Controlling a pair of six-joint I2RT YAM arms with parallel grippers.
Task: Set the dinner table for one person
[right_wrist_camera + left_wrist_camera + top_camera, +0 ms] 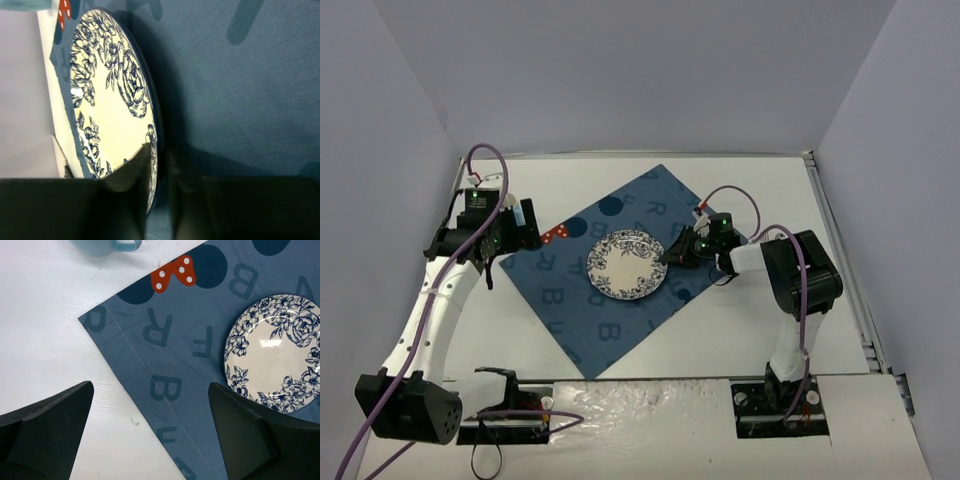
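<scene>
A white plate with a blue floral rim [627, 264] lies on the blue letter-printed placemat [570, 300] on the white dinner table [760, 190]. My right gripper [670, 255] is at the plate's right rim. In the right wrist view its fingers [135, 175] sit one above and one below the rim of the plate [110, 100], shut on it. My left gripper [528, 234] is open and empty over the placemat's left corner. In the left wrist view it [150, 390] hovers above the mat's edge [170, 355], with the plate [275, 355] to the right.
A light blue mug [100, 245] stands on the table just beyond the placemat's left corner, close to my left gripper [524, 213]. A red bow with white dots [173, 272] is printed on the mat. Pale walls enclose the table on three sides.
</scene>
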